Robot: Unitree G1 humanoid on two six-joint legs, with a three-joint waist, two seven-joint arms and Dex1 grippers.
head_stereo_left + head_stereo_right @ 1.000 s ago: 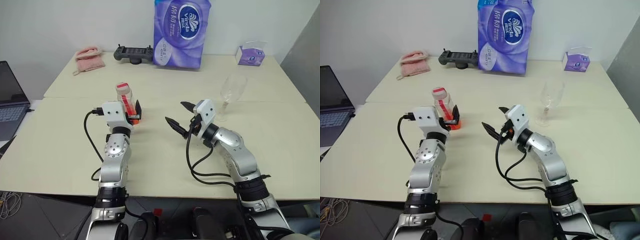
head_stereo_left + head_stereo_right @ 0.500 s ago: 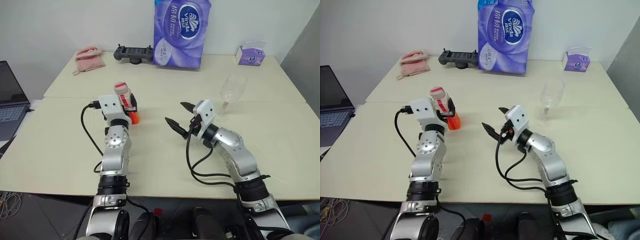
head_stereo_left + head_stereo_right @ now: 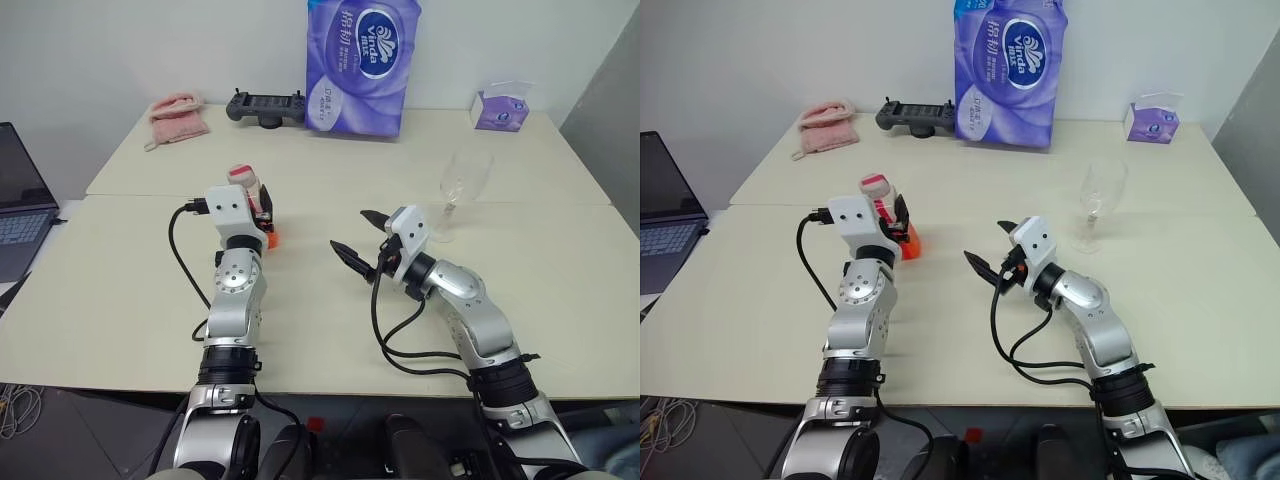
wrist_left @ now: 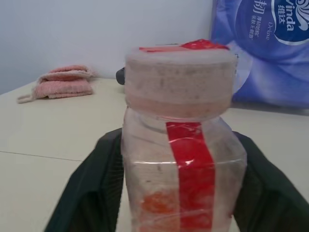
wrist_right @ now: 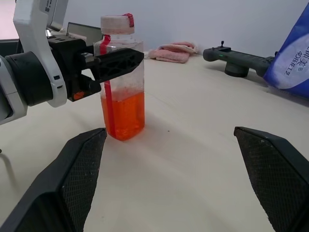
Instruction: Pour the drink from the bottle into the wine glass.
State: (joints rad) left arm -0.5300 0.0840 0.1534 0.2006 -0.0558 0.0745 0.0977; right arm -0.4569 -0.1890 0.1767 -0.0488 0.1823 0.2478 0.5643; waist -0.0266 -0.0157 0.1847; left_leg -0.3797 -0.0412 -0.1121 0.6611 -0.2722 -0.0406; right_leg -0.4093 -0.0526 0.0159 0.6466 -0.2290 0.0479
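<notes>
The left gripper (image 5: 104, 60) is clamping the upright bottle (image 5: 120, 82), cap still on, while the glass (image 3: 463, 190) is standing well off beyond the open right gripper (image 3: 357, 233)

We see a bottle (image 5: 121, 77) of clear, slightly cloudy plastic, its cap (image 4: 179, 79) matt and chalky with a glossy red strip (image 4: 193, 171) of tape down the side. The drink (image 5: 123, 115) inside looks translucent orange. The fingers (image 5: 118, 59) on it are black matt plastic, and the right gripper's pads (image 5: 273, 166) carry a fine rough grid. Both arms (image 3: 232, 300) look like brushed silvery metal with white plastic housings. The glass (image 3: 463, 185) is thin, clear and shiny. The table (image 3: 330, 160) is smooth, matt cream laminate. The pack (image 3: 362, 65) has glossy purple film; the towel (image 3: 178, 115) is fuzzy pink cloth.
</notes>
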